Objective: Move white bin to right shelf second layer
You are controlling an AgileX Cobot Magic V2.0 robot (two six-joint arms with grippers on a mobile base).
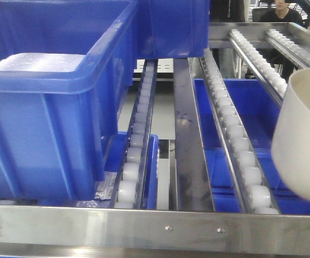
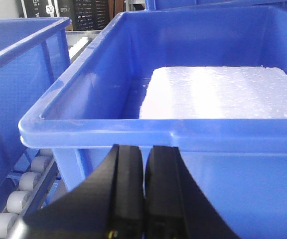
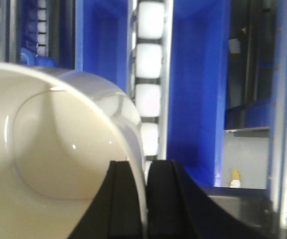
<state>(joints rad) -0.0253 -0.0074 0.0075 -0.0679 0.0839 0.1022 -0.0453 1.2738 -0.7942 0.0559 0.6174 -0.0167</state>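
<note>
cream-white bin point(image 1: 304, 141), blue crates point(image 1: 47, 102) — white rollers point(image 1: 241, 144)

A warehouse or factory logistics area: a stainless-steel flow rack point(image 1: 190, 161) with sloping tracks of white rollers point(image 1: 235, 140) carries large blue crates point(image 1: 47, 107) (more crates sit on the level below).

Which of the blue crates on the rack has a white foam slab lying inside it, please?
The large blue crate at front left, behind the closed left gripper; its white foam slab shows. The crates beyond and below show none.
</note>
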